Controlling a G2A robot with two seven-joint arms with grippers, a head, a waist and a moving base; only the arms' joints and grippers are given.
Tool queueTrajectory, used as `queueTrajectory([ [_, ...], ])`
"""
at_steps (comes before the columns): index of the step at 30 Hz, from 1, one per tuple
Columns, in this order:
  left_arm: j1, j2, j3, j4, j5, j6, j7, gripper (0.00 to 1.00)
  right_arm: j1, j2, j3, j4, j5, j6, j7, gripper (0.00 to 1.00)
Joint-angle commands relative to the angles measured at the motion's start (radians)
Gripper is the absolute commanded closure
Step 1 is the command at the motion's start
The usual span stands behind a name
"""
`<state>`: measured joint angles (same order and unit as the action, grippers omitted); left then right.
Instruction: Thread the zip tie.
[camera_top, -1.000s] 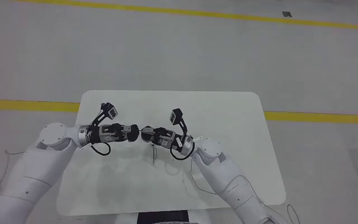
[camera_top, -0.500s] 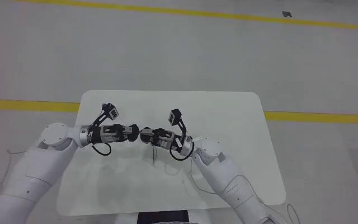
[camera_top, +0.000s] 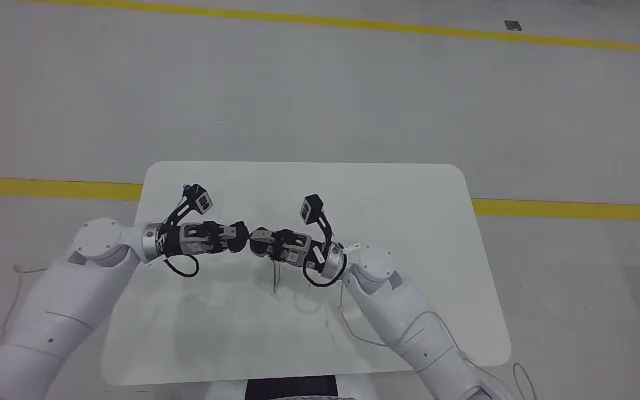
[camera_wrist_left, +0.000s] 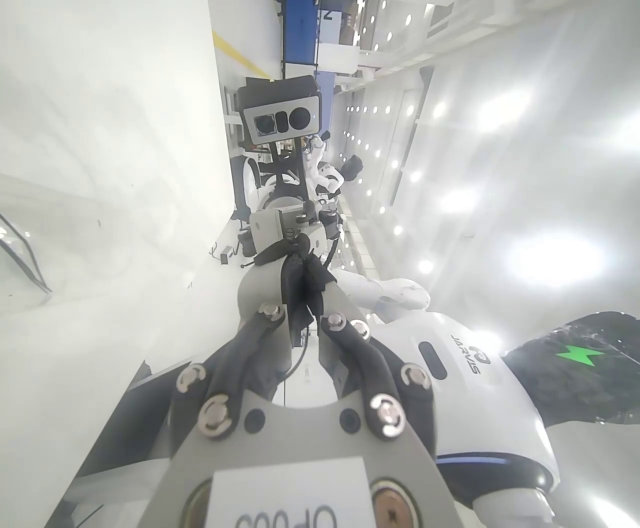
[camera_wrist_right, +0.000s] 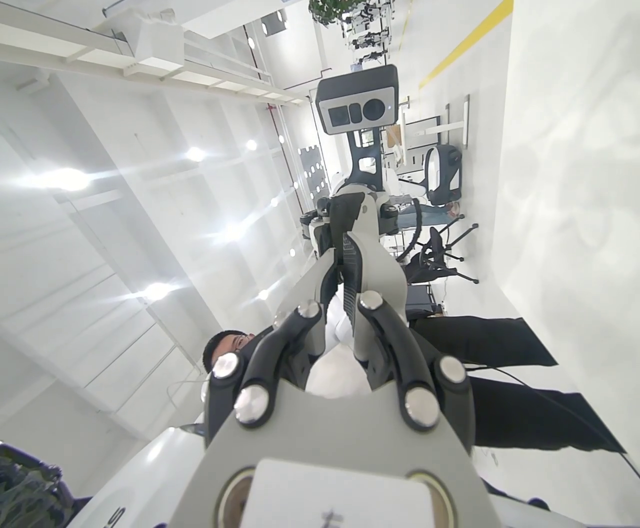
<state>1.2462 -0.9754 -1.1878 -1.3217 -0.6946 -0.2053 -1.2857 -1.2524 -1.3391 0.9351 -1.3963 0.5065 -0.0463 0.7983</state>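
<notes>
Grippers meet tip to tip above the middle of the table (camera_top: 400, 200) in the top view. The left gripper (camera_top: 240, 236) is clenched, its dark fingertips (camera_wrist_left: 295, 287) pressed together in the left wrist view. What they pinch, if anything, is too small to tell.

The right gripper (camera_top: 262, 240) faces it nose to nose and is likewise clenched. Its ribbed pads (camera_wrist_right: 353, 272) lie closed against each other in the right wrist view.

Thin dark strands lie on the table below the right gripper and trail toward the table's near edge.

Both arms angle inward from the robot's side of the table, and each carries a small black camera on a bracket above its wrist. These are the left camera (camera_top: 195, 197) and the right camera (camera_top: 314, 209).

The table is white with rounded corners and stands on a grey floor. A yellow line (camera_top: 560, 208) runs across the floor and passes behind the table. A second line (camera_top: 300, 18) crosses farther off.
</notes>
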Motion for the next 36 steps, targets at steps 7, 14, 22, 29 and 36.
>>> queueTrajectory([
  [7, -0.002, 0.005, -0.008, 0.004, -0.007, -0.008, -0.012, 1.00, 0.002, 0.002, 0.014, 0.005, 0.003, -0.006, -0.018, 0.00],
  [14, 0.001, 0.011, -0.017, 0.003, 0.000, -0.013, -0.022, 1.00, -0.004, 0.011, 0.048, 0.000, -0.002, -0.009, -0.031, 0.00],
  [22, 0.008, 0.019, -0.034, 0.001, 0.006, -0.024, -0.035, 1.00, -0.018, 0.012, 0.060, -0.007, -0.003, -0.019, -0.085, 0.00],
  [29, 0.008, 0.019, -0.034, 0.001, 0.006, -0.024, -0.035, 1.00, -0.018, 0.012, 0.060, -0.007, -0.003, -0.019, -0.085, 0.00],
  [36, 0.013, 0.019, -0.061, -0.015, -0.040, -0.103, -0.015, 1.00, -0.018, 0.012, 0.060, -0.007, -0.003, -0.019, -0.085, 0.00],
])
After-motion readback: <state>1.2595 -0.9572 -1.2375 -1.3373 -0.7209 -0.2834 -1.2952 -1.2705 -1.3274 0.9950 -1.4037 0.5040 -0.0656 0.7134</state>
